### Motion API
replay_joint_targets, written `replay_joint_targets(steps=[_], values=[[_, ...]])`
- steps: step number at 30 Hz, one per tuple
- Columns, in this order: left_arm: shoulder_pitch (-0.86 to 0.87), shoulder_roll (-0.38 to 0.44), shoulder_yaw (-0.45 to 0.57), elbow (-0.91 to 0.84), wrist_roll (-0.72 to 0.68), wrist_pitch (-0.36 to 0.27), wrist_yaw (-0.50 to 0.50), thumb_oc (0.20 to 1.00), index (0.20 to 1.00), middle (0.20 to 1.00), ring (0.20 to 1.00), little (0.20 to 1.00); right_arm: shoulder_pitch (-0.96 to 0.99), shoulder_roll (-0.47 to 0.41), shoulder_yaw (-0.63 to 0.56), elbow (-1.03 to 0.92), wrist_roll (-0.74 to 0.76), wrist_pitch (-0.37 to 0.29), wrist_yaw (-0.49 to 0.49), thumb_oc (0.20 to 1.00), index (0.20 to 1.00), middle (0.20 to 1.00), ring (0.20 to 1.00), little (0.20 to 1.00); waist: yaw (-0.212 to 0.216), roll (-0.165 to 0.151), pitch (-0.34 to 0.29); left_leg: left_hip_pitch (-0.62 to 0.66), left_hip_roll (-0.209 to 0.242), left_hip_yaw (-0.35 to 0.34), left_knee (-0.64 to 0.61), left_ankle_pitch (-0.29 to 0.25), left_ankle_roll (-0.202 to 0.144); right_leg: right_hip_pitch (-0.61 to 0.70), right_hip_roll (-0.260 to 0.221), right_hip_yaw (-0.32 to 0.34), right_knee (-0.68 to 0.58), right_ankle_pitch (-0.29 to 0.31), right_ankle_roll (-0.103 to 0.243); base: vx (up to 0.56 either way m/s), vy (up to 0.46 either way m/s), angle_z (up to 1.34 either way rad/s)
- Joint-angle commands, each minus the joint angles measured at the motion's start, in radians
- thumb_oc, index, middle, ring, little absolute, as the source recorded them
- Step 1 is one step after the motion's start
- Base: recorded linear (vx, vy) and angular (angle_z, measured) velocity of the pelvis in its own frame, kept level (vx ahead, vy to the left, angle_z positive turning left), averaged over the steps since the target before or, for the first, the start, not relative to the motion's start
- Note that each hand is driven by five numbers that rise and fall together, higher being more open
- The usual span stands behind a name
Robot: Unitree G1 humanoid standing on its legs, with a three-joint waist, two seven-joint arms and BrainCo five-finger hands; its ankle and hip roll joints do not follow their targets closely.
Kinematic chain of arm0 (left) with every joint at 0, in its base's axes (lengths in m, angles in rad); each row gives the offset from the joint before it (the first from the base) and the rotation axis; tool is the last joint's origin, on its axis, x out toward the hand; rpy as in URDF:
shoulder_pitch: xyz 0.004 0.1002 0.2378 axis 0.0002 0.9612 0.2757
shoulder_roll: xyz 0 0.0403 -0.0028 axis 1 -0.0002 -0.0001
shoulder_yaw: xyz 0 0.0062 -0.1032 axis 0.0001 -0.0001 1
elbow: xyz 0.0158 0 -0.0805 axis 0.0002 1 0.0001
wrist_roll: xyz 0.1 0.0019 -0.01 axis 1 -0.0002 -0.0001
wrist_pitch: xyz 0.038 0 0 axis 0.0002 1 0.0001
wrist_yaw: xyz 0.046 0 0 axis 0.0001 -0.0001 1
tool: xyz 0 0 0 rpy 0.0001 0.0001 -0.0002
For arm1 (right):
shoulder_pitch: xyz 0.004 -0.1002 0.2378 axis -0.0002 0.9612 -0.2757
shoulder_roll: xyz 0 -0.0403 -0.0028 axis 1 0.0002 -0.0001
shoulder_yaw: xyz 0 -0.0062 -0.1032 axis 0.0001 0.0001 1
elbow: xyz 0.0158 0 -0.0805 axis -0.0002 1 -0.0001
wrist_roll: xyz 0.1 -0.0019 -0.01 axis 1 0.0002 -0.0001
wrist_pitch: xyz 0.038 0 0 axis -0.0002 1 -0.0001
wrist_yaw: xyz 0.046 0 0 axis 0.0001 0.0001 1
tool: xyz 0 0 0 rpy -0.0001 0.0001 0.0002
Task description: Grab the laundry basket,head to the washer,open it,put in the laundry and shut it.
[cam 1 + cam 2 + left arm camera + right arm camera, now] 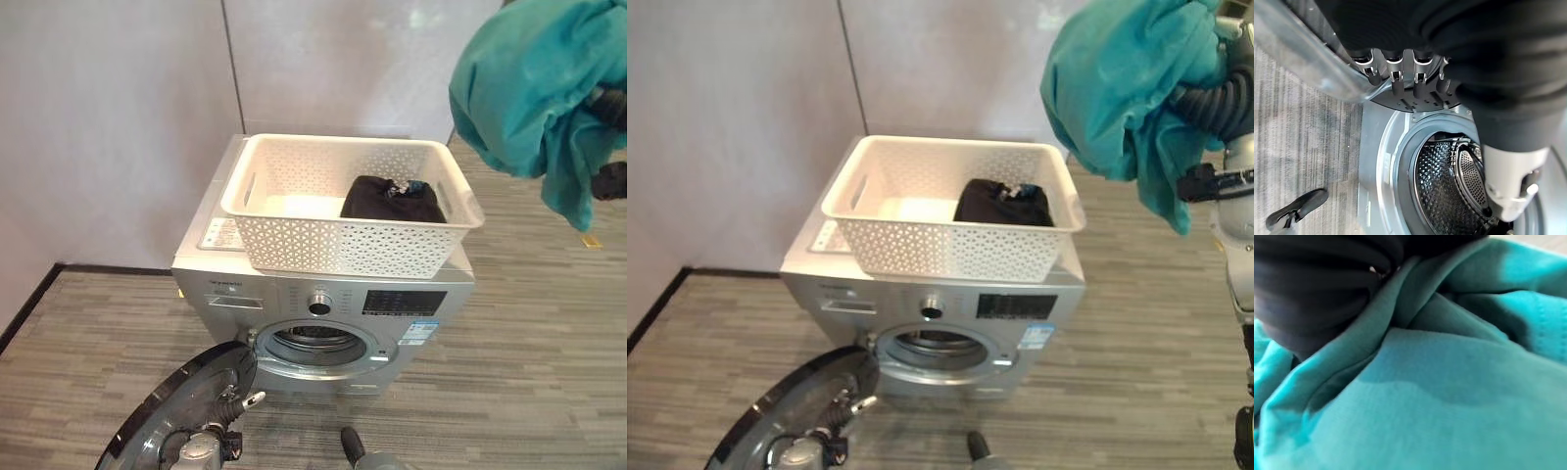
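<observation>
I judged the teal garment [529, 88] light, limp and prone to slipping, best held by a gathered bunch of folds. It hung high from my right hand [609, 103], draping over the hand; the fingers were nearly closed on it. My left hand [1400, 73] held its fingers spread at the open washer door [181, 406] rim, the drum [1449, 186] just beyond them. A black garment [394, 200] lay in the laundry basket [343, 245] atop the washer [921, 294].
</observation>
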Motion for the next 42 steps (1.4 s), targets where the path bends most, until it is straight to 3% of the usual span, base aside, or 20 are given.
replay_joint_targets(steps=[1, 3, 4, 7, 9, 10, 15, 16, 19, 24, 27, 28, 33, 34, 35, 36, 39, 40, 42], values=[[-0.004, 0.049, -0.037, -0.020, 0.069, -0.047, 0.001, 1.000, 1.000, 1.000, 1.000, 1.000, -0.030, 0.023, -0.097, -0.021, -0.018, -0.027, -0.029, 0.200, 0.200, 0.200, 0.200, 0.200, 0.044, -0.047, -0.048, -0.047, -0.067, -0.012, 0.185, -0.212, 0.137, -0.178, -0.075, -0.046, 0.076, 0.030, 0.103, -0.04, 0.048, -0.26], [-0.003, 0.069, -0.051, -0.055, 0.115, -0.051, 0.002, 1.000, 1.000, 1.000, 1.000, 1.000, -0.004, 0.027, -0.111, -0.039, -0.017, -0.031, -0.018, 0.200, 0.200, 0.200, 0.200, 0.200, 0.045, -0.049, -0.048, -0.049, -0.071, -0.008, 0.187, -0.213, 0.139, -0.179, -0.078, -0.043, 0.073, 0.036, 0.103, -0.03, 0.033, -0.22], [0.001, 0.140, -0.100, -0.207, 0.239, -0.064, -0.014, 1.000, 1.000, 1.000, 1.000, 1.000, 0.001, 0.005, -0.109, -0.047, -0.010, -0.044, -0.004, 0.200, 0.200, 0.200, 0.200, 0.200, 0.044, -0.036, -0.043, -0.048, -0.070, -0.014, 0.192, -0.221, 0.147, -0.173, -0.081, -0.056, 0.067, 0.033, 0.103, -0.03, 0.034, -0.23], [0.042, 0.226, -0.098, -0.408, 0.298, -0.062, -0.061, 1.000, 1.000, 1.000, 1.000, 1.000, 0.018, -0.009, -0.119, -0.047, -0.002, -0.046, 0.016, 0.200, 0.200, 0.200, 0.200, 0.200, 0.055, -0.042, -0.041, -0.053, -0.078, -0.018, 0.192, -0.215, 0.149, -0.174, -0.093, -0.060, 0.063, 0.047, 0.103, -0.04, 0.018, -0.05], [0.171, 0.414, 0.051, -0.848, 0.283, -0.082, -0.156, 1.000, 1.000, 1.000, 1.000, 1.000, 0.123, 0.003, -0.157, -0.085, 0.008, -0.043, 0.087, 0.200, 0.200, 0.200, 0.200, 0.200, 0.083, -0.030, -0.030, -0.058, -0.081, -0.041, 0.193, -0.210, 0.151, -0.159, -0.112, -0.084, 0.060, 0.055, 0.103, -0.06, 0.039, 0.08], [0.239, 0.464, 0.134, -0.988, 0.246, -0.068, -0.190, 1.000, 1.000, 1.000, 1.000, 1.000, 0.180, 0.033, -0.185, -0.117, 0.018, -0.038, 0.124, 0.200, 0.200, 0.200, 0.200, 0.200, 0.090, -0.042, -0.032, -0.061, -0.085, -0.048, 0.194, -0.206, 0.151, -0.158, -0.121, -0.090, 0.061, 0.060, 0.103, -0.04, 0.020, 0.22], [0.413, 0.555, 0.453, -1.315, 0.215, -0.036, -0.244, 1.000, 1.000, 1.000, 1.000, 1.000, 0.431, 0.133, -0.297, -0.262, 0.050, -0.023, 0.286, 0.200, 0.200, 0.200, 0.200, 0.200, 0.126, -0.055, -0.030, -0.058, -0.083, -0.089, 0.194, -0.207, 0.148, -0.132, -0.141, -0.139, 0.060, 0.048, 0.103, -0.03, -0.027, 0.49], [0.447, 0.590, 0.540, -1.361, 0.163, -0.027, -0.268, 1.000, 1.000, 1.000, 1.000, 1.000, 0.490, 0.148, -0.313, -0.308, 0.090, -0.020, 0.354, 0.200, 0.200, 0.200, 0.200, 0.200, 0.143, -0.056, -0.030, -0.059, -0.082, -0.098, 0.193, -0.204, 0.142, -0.124, -0.152, -0.157, 0.060, 0.044, 0.103, -0.02, -0.033, 0.43], [0.481, 0.655, 0.624, -1.414, 0.117, -0.029, -0.274, 1.000, 1.000, 1.000, 1.000, 1.000, 0.530, 0.154, -0.312, -0.350, 0.115, -0.018, 0.408, 0.200, 0.200, 0.200, 0.200, 0.200, 0.150, -0.062, -0.040, -0.056, -0.078, -0.115, 0.194, -0.204, 0.134, -0.110, -0.162, -0.184, 0.058, 0.043, 0.103, -0.03, -0.032, 0.35], [0.449, 0.695, 0.627, -1.410, 0.111, -0.034, -0.260, 1.000, 1.000, 1.000, 1.000, 1.000, 0.506, 0.134, -0.272, -0.364, 0.147, -0.023, 0.436, 0.200, 0.200, 0.200, 0.200, 0.200, 0.157, -0.070, -0.050, -0.054, -0.075, -0.126, 0.191, -0.198, 0.126, -0.099, -0.170, -0.203, 0.059, 0.040, 0.103, -0.02, -0.034, 0.18], [0.362, 0.695, 0.577, -1.374, 0.142, -0.040, -0.234, 1.000, 1.000, 1.000, 1.000, 1.000, 0.461, 0.101, -0.228, -0.352, 0.148, -0.015, 0.440, 0.200, 0.200, 0.200, 0.200, 0.200, 0.162, -0.073, -0.057, -0.053, -0.069, -0.132, 0.184, -0.191, 0.118, -0.093, -0.176, -0.213, 0.061, 0.043, 0.103, -0.05, -0.031, 0.12], [0.292, 0.679, 0.506, -1.345, 0.149, -0.039, -0.226, 1.000, 1.000, 1.000, 1.000, 1.000, 0.411, 0.082, -0.190, -0.337, 0.148, -0.007, 0.432, 0.200, 0.200, 0.200, 0.200, 0.200, 0.161, -0.076, -0.058, -0.058, -0.073, -0.137, 0.194, -0.191, 0.118, -0.090, -0.179, -0.209, 0.062, 0.041, 0.103, -0.07, 0.001, 0.12], [0.133, 0.636, 0.350, -1.255, 0.172, -0.029, -0.203, 1.000, 1.000, 1.000, 1.000, 1.000, 0.242, 0.054, -0.061, -0.288, 0.119, 0.021, 0.406, 0.200, 0.200, 0.200, 0.200, 0.200, 0.159, -0.057, -0.021, -0.079, -0.096, -0.127, 0.207, -0.170, 0.129, -0.146, -0.177, -0.217, 0.134, 0.077, 0.098, -0.18, 0.019, 0.02], [0.092, 0.617, 0.317, -1.219, 0.175, -0.034, -0.190, 1.000, 1.000, 1.000, 1.000, 1.000, 0.182, 0.053, -0.014, -0.274, 0.116, 0.020, 0.398, 0.200, 0.200, 0.200, 0.200, 0.200, 0.162, -0.037, 0.005, -0.092, -0.088, -0.117, 0.212, -0.156, 0.129, -0.172, -0.173, -0.259, 0.199, 0.051, 0.083, -0.33, 0.024, -0.19], [0.073, 0.600, 0.300, -1.202, 0.173, -0.030, -0.179, 1.000, 1.000, 1.000, 1.000, 1.000, 0.146, 0.069, 0.014, -0.276, 0.110, 0.022, 0.387, 0.200, 0.200, 0.200, 0.200, 0.200, 0.174, -0.015, 0.019, -0.106, -0.079, -0.103, 0.214, -0.136, 0.129, -0.167, -0.182, -0.336, 0.255, 0.015, 0.061, -0.48, 0.005, -0.25], [0.045, 0.576, 0.297, -1.177, 0.179, -0.022, -0.168, 1.000, 1.000, 1.000, 1.000, 1.000, 0.086, 0.087, 0.051, -0.276, 0.097, 0.030, 0.384, 0.200, 0.200, 0.200, 0.200, 0.200, 0.183, 0.013, 0.034, -0.137, -0.059, -0.086, 0.207, -0.095, 0.132, -0.156, -0.198, -0.435, 0.404, -0.047, 0.024, -0.37, -0.005, -0.27], [0.044, 0.569, 0.314, -1.169, 0.196, -0.026, -0.156, 1.000, 1.000, 1.000, 1.000, 1.000, 0.037, 0.091, 0.081, -0.272, 0.091, 0.027, 0.385, 0.200, 0.200, 0.200, 0.200, 0.200, 0.185, 0.019, 0.028, -0.157, -0.050, -0.071, 0.188, -0.064, 0.134, -0.156, -0.207, -0.459, 0.495, -0.079, 0.014, -0.25, -0.045, -0.66], [0.045, 0.564, 0.323, -1.151, 0.220, -0.021, -0.140, 1.000, 1.000, 1.000, 1.000, 1.000, 0.008, 0.098, 0.106, -0.274, 0.090, 0.030, 0.397, 0.200, 0.200, 0.200, 0.200, 0.200, 0.198, 0.030, 0.013, -0.182, -0.026, -0.057, 0.161, -0.035, 0.138, -0.121, -0.202, -0.468, 0.569, -0.126, 0.004, -0.21, -0.156, -0.39], [0.058, 0.546, 0.328, -1.135, 0.213, -0.029, -0.135, 1.000, 1.000, 1.000, 1.000, 1.000, -0.059, 0.104, 0.164, -0.263, 0.099, 0.023, 0.398, 0.200, 0.200, 0.200, 0.200, 0.200, 0.226, 0.026, -0.013, -0.212, -0.011, -0.020, 0.122, 0.007, 0.121, -0.067, -0.202, -0.473, 0.584, -0.175, 0.001, -0.22, -0.253, -0.43]])
